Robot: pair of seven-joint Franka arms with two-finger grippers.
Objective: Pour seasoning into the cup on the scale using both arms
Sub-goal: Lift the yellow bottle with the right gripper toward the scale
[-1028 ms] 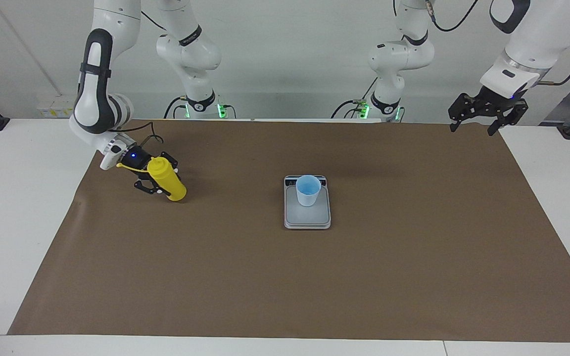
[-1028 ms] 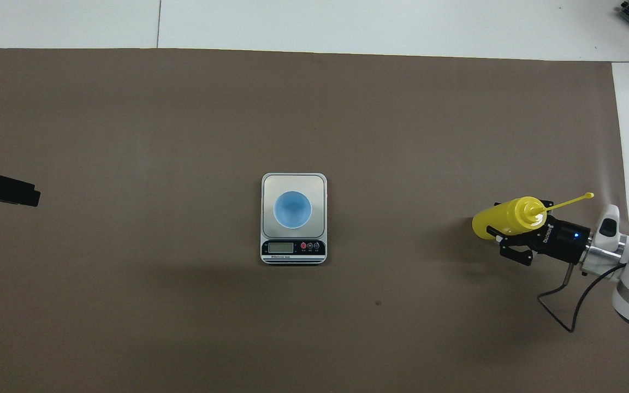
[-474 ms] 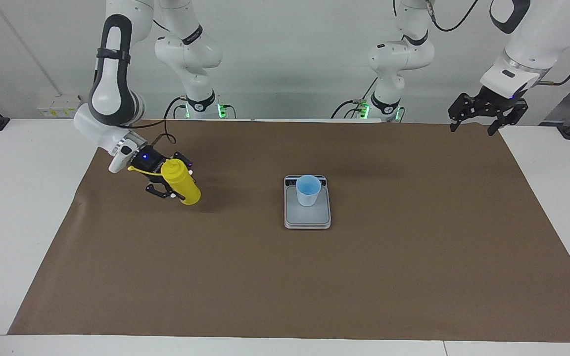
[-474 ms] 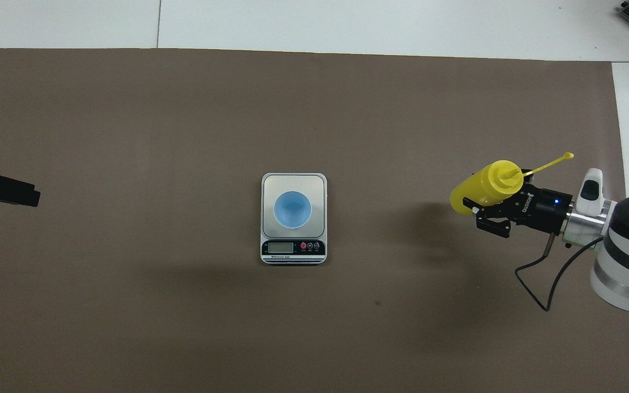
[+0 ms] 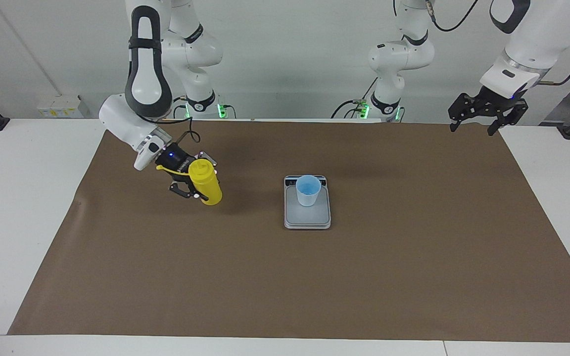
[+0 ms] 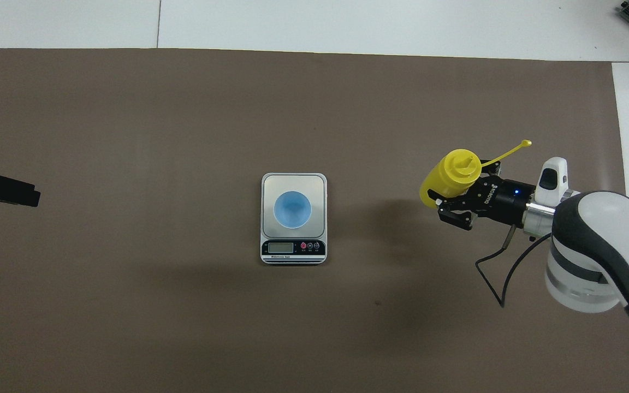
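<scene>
with the right gripper (image 5: pixel 197 185) clamped on the bottle (image 5: pixel 205 183) over the mat, carry it level to the cup (image 5: pixel 308 190) on the scale (image 5: pixel 308 215) while your left gripper (image 5: pixel 479 120) waits open.

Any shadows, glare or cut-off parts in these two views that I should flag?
Facing view: even light, a soft shadow on the brown mat beside the yellow bottle in the right gripper; no glare on the scale. Overhead view: broad faint shadows on the mat; the left gripper is cut off by the frame edge; the cup reads sharply.
</scene>
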